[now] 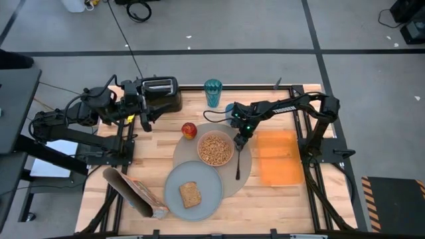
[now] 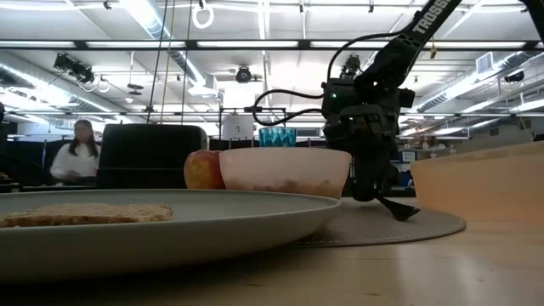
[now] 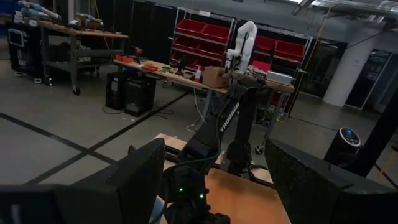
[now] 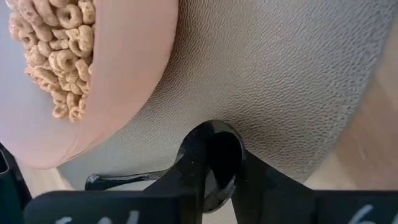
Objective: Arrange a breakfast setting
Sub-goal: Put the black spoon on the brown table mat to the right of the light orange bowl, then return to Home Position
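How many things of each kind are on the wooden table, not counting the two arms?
Mats: 1, placemat
Bins: 1, orange bin
Dishes: 4, plate, bowl, two cups
Cutlery: 1, spoon
Food: 3, apple, toast, cereal box
Appliances: 1, toaster
Total: 11

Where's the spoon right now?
In the high view, the spoon lies on the right edge of the placemat, just right of the bowl, its upper end in the right gripper.

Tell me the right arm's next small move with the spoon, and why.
Probably open the right end effector and lift straight up. The spoon already appears to lie on the placemat beside the cereal bowl, its bowl end between the fingers in the wrist view.
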`<state>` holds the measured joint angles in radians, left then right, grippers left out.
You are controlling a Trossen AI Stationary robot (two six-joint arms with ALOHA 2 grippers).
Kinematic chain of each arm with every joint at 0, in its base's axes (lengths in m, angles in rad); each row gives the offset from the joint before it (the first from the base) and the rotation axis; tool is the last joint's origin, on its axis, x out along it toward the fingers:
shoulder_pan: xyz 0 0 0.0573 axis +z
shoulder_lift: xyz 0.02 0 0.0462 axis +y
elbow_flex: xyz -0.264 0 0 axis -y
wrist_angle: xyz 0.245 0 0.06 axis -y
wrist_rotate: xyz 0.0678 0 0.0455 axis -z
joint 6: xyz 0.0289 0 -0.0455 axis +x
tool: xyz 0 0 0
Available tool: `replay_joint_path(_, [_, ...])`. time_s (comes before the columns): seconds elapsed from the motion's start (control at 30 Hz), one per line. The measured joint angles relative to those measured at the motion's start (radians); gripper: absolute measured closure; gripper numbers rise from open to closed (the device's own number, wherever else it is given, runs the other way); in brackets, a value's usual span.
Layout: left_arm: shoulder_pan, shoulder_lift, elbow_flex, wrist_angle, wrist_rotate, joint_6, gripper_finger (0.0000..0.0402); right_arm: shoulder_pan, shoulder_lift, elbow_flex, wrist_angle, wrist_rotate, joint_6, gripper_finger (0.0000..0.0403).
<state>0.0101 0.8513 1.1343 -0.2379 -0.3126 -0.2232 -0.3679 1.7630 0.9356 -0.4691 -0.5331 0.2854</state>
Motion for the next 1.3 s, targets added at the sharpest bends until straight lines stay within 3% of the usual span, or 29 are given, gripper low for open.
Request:
replay_joint_path(0.2, [0.000,0.000,0.000,0.000,0.000,0.001,0.0116,0.001,-0.011,0.000,-0.001,-0.029,-0.001,0.0306])
replay_joint_path(0.47, [0.000,0.000,0.000,0.000,0.000,0.011,0.0116,0.002,-0.129,0.000,-0.051,-0.020,0.009,0.0273])
replay_joint_path(0.57, [0.000,0.000,0.000,0.000,0.000,0.011,0.0116,0.014,-0.195,0.000,-0.104,0.044,0.030,0.0273])
replay_joint_path(0.8, [0.000,-0.002,0.000,-0.007,0.001,0.010,0.0116,0.129,-0.355,0.000,-0.144,0.301,0.140,0.0274])
replay_joint_path(0.93, [0.000,-0.015,0.000,-0.034,0.055,0.005,0.0116,0.228,-0.444,-0.001,-0.075,0.388,0.201,0.0275])
replay_joint_path(1.13, [0.000,-0.037,0.000,-0.078,0.123,-0.001,0.0116,0.334,-0.572,0.000,0.140,0.377,0.239,0.0275])
replay_joint_path(1.3, [-0.001,-0.040,0.000,-0.089,0.127,-0.025,0.0116,0.367,-0.654,0.000,0.212,0.389,0.212,0.0275])
